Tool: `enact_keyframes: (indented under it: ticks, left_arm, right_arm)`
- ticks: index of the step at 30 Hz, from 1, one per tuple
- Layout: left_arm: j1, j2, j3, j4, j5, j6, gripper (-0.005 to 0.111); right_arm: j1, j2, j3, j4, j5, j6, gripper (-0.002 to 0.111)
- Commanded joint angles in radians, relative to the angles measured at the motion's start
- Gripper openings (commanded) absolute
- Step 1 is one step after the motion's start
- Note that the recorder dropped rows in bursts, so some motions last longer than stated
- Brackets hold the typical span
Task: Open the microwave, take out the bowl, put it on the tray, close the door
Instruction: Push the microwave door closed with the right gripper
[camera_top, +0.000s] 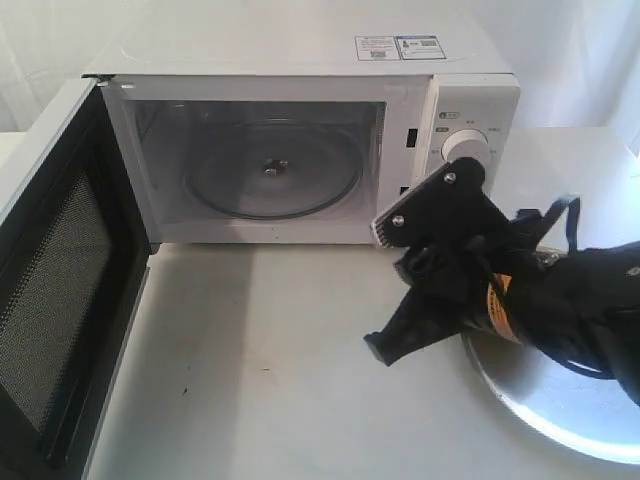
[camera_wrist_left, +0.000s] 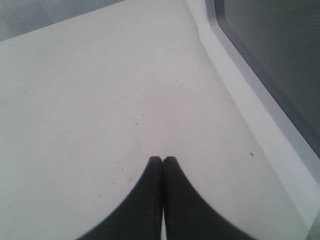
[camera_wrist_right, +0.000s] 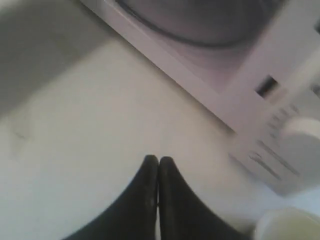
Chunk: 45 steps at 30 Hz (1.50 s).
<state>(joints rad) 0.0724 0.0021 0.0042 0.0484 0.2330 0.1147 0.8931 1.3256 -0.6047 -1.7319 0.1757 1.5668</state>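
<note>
The white microwave (camera_top: 300, 60) stands at the back with its door (camera_top: 60, 290) swung wide to the left, black mesh inner face showing. Only the glass turntable (camera_top: 270, 170) lies in the cavity. The silver tray (camera_top: 560, 410) sits at the front right, partly under my right arm. My right gripper (camera_top: 382, 352) (camera_wrist_right: 158, 159) hangs shut and empty over the table, left of the tray. A blurred cream rim, which seems to be the bowl (camera_wrist_right: 287, 225), shows beside it; in the exterior view the bowl is hidden. My left gripper (camera_wrist_left: 162, 159) is shut and empty beside the door's outer window (camera_wrist_left: 280, 65).
The white tabletop (camera_top: 260, 350) stretches between the open door and the tray. The microwave's knob panel (camera_top: 465, 140) (camera_wrist_right: 300, 130) lies just behind my right arm. Black cables trail from that arm above the tray.
</note>
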Motion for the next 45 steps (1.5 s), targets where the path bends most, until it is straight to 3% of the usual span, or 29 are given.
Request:
enact_keyframes:
  ticks: [1,4,9,19,22,28,33,37,42,45]
  left_arm:
    - [-0.004,-0.002,-0.004,-0.004,-0.001,-0.006,0.000]
    - [-0.004,-0.002,-0.004,-0.004,-0.001,-0.006,0.000]
    - [-0.004,-0.002,-0.004,-0.004,-0.001,-0.006,0.000]
    - [-0.004,-0.002,-0.004,-0.004,-0.001,-0.006,0.000]
    - [-0.004,-0.002,-0.004,-0.004,-0.001,-0.006,0.000]
    - [-0.004,-0.002,-0.004,-0.004,-0.001,-0.006,0.000]
    - [-0.004,-0.002,-0.004,-0.004,-0.001,-0.006,0.000]
    - [-0.004,-0.002,-0.004,-0.004,-0.001,-0.006,0.000]
    - [-0.004,-0.002,-0.004,-0.004,-0.001,-0.006,0.000]
    - [-0.004,-0.002,-0.004,-0.004,-0.001,-0.006,0.000]
  right_arm:
    - [0.064,-0.033,-0.113,-0.012,-0.314,0.006,0.000]
    - [0.135,-0.026,-0.220,0.028,-0.334,0.006,0.000]
    - [0.242,0.025,-0.392,0.068,-0.157,0.006,0.000]
    - [0.425,0.355,-0.777,0.028,-0.188,-0.165,0.000]
    - [0.456,0.486,-0.904,0.028,-0.145,-0.318,0.000]
    - [0.464,0.685,-1.076,0.007,-0.301,-0.857,0.000]
    - [0.464,0.707,-1.084,0.007,-0.263,-0.939,0.000]
    - [0.464,0.681,-1.064,0.007,-0.095,-0.940,0.000]
    - [0.464,0.644,-1.008,0.049,0.306,-0.946,0.000]
    - [0.464,0.642,-0.972,0.192,0.560,-1.131,0.000]
